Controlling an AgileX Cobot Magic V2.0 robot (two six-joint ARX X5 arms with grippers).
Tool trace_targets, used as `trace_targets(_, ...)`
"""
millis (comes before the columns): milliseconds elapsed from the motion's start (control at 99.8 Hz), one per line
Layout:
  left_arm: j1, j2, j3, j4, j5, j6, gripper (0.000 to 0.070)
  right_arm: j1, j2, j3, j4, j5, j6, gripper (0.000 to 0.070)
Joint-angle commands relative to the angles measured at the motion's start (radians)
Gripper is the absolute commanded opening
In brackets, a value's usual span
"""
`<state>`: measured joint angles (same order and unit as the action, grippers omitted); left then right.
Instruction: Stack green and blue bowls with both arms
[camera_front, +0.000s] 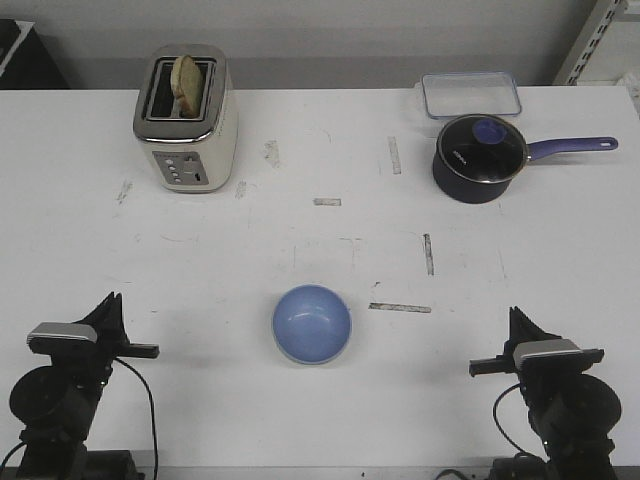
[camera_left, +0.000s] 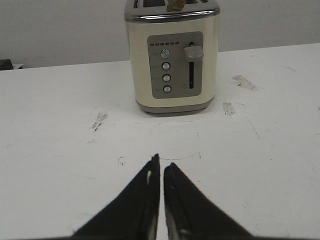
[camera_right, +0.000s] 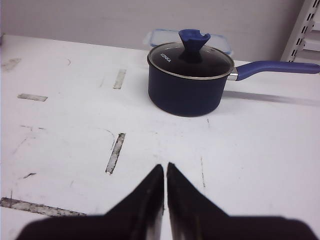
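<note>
A light blue bowl (camera_front: 312, 323) sits upright on the white table (camera_front: 300, 150), near the front and midway between the two arms. The green bowl is hidden or out of view; I cannot tell whether it lies under the blue one. My left gripper (camera_front: 108, 308) rests at the front left, well apart from the bowl. In its wrist view the left gripper (camera_left: 160, 162) is shut with nothing in it. My right gripper (camera_front: 520, 322) rests at the front right. Seen from the right wrist, that gripper (camera_right: 165, 166) is shut and empty too.
A cream toaster (camera_front: 186, 118) with a slice of bread in it stands at the back left. A dark saucepan with a purple handle (camera_front: 481, 156) stands at the back right, a clear lidded box (camera_front: 470, 94) behind it. Tape marks dot the table.
</note>
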<state>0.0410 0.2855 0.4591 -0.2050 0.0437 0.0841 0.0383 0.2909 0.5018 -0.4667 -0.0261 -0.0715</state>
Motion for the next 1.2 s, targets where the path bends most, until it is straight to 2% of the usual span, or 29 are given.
trace_targets(0,-0.004,-0.027,0.009,-0.013,-0.012,-0.002,0.0001,0.002,0.005,0.002,0.011,0.000,-0.004,0.0002)
trace_targets(80,-0.004,-0.082,-0.026,0.005,-0.015,-0.037,0.0001,0.002,0.005,0.002,0.010,0.000,-0.004,0.0002)
trace_targets(190,-0.004,-0.163,-0.119,0.048,-0.023,-0.041,0.0001,0.002,0.005,0.002,0.010,0.000,-0.004,0.0002)
trace_targets(391,-0.004,-0.286,-0.331,0.179,-0.023,-0.043,0.0001,0.002,0.005,0.003,0.010,0.000,-0.004,0.0002)
trace_targets(531,-0.004,-0.283,-0.449,0.307,-0.023,-0.045,0.0001,0.002,0.004,0.003,0.011,0.000,-0.004,0.0002)
trace_targets(601,-0.007,-0.283,-0.447,0.274,-0.019,-0.045,0.0001,0.002,0.004,0.003,0.010,0.001,-0.004,0.0002)
trace_targets(1192,-0.009,-0.282,-0.447,0.282,-0.020,-0.045,0.0001,0.002,0.004,0.003,0.010,0.000,-0.004,0.0002)
